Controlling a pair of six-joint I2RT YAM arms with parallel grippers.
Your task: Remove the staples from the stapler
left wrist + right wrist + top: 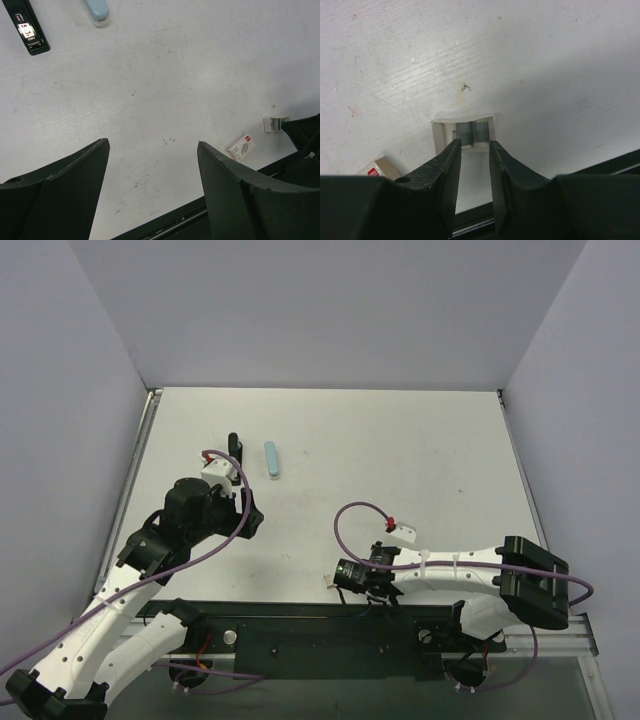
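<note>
The light-blue stapler (271, 460) lies on the table's far left part, with a slim black stapler (234, 448) lying apart to its left. Both also show at the top of the left wrist view, the light-blue stapler (97, 11) and the black one. My left gripper (152, 144) hangs open and empty, nearer than both (250, 519). My right gripper (474, 142) is low at the front edge, its jaws a narrow gap apart with nothing between them. Its tips are at a small white paper tray (438, 137) holding a strip of staples (472, 133).
A small staple box (241, 146) lies near the front edge, left of the paper tray (274, 123). A black rail (300, 625) runs along the table's near edge. Grey walls enclose the table on three sides.
</note>
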